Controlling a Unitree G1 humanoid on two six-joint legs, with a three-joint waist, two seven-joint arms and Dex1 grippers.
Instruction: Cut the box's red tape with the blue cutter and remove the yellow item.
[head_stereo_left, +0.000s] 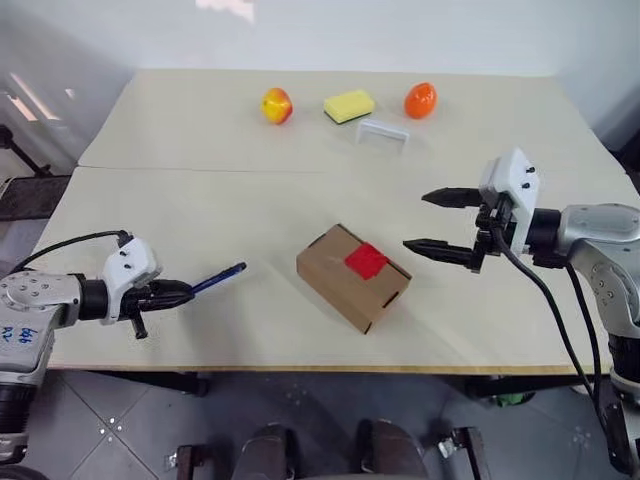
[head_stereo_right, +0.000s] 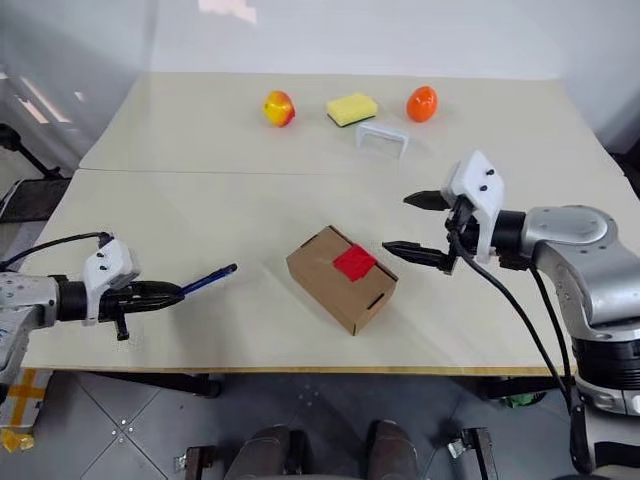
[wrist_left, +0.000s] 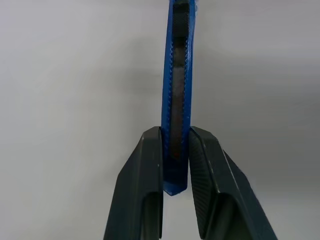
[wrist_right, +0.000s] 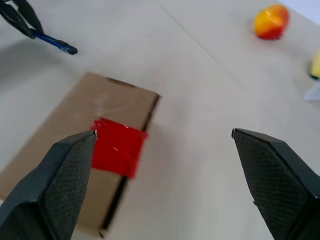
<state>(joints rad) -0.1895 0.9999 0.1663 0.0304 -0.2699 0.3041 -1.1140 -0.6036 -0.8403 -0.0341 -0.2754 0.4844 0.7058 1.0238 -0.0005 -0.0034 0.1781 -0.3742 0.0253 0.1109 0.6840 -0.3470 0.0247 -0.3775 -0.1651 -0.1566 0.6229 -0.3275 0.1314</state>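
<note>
The left gripper (head_stereo_left: 178, 293) at lower left grips the blue cutter (head_stereo_left: 220, 279); the right gripper (head_stereo_left: 440, 222) is wide open and empty. The red tape (head_stereo_left: 366, 261) on the box (head_stereo_left: 352, 277) is uncut.

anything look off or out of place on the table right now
Nothing stands out. The box sits closed and undamaged, skewed to the table edge, its red tape intact. The left gripper holds the blue cutter clear of it; the right gripper hangs open beside the box.
</note>
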